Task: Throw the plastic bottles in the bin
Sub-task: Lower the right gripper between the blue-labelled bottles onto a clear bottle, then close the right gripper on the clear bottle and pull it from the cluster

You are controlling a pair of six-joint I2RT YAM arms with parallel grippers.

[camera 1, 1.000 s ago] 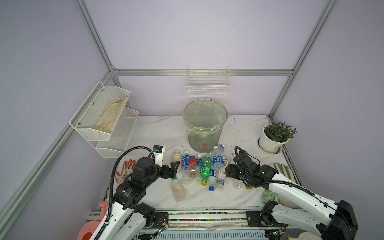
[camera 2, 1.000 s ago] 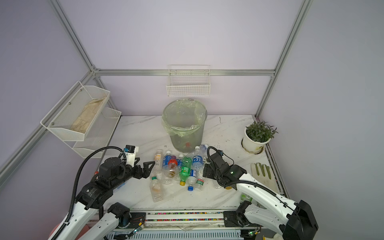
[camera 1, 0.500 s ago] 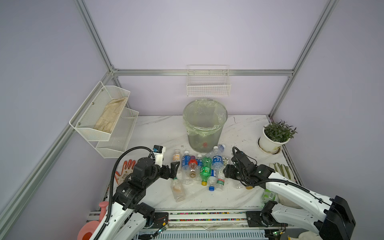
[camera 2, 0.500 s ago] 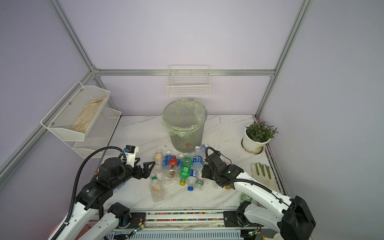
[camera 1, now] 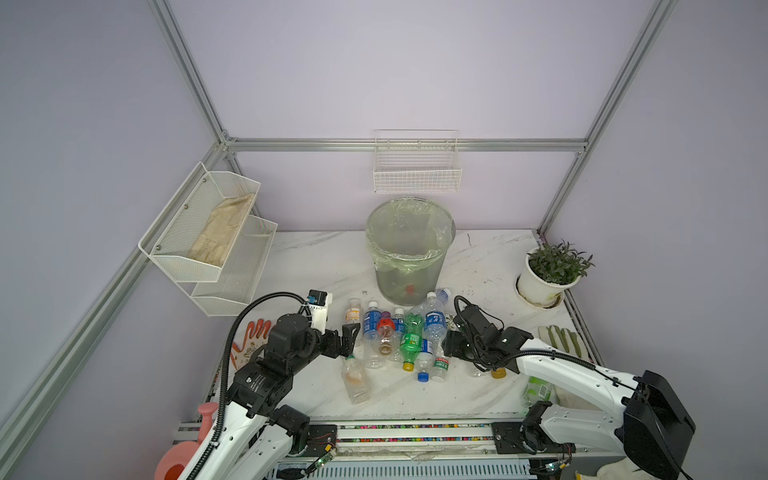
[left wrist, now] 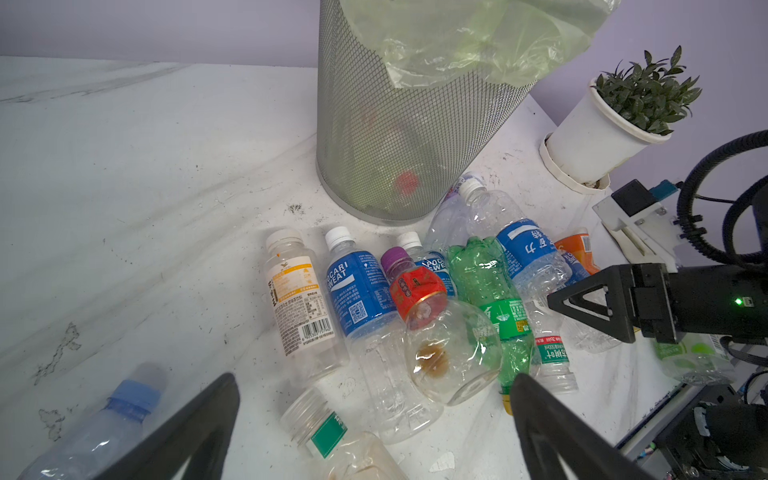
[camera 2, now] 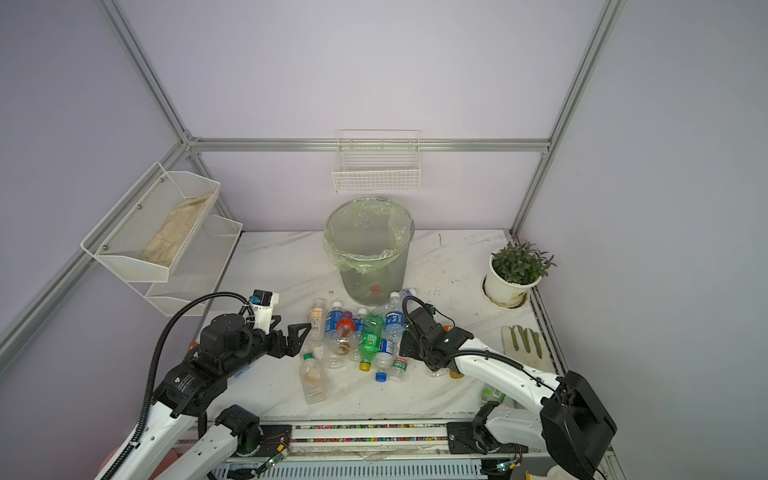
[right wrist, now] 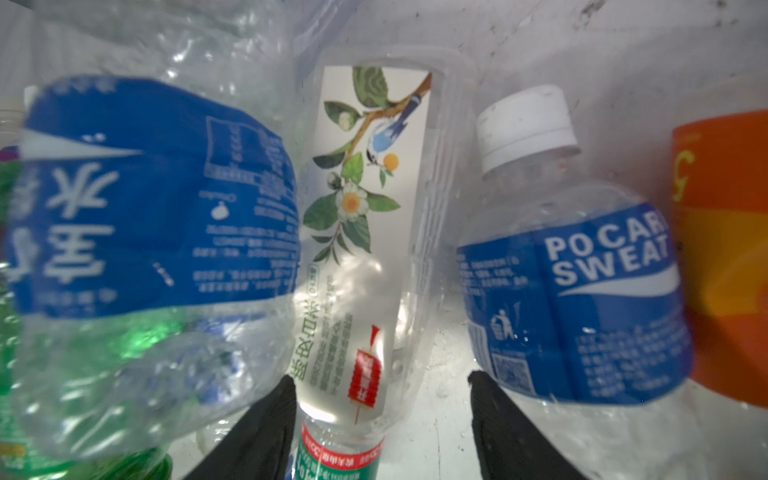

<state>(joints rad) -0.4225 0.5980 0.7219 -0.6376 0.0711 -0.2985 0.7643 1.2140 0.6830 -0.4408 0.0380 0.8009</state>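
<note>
Right gripper [right wrist: 382, 378], jaws apart, facing two blue-labelled plastic bottles [right wrist: 158, 199]

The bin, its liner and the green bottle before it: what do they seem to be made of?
The bin: probably metal mesh, matte grey; diamond holes show its contents. The liner: thin translucent pale-green plastic film, wrinkled, folded over the rim. The green bottle: thin glossy see-through plastic, dented and creased.
</note>
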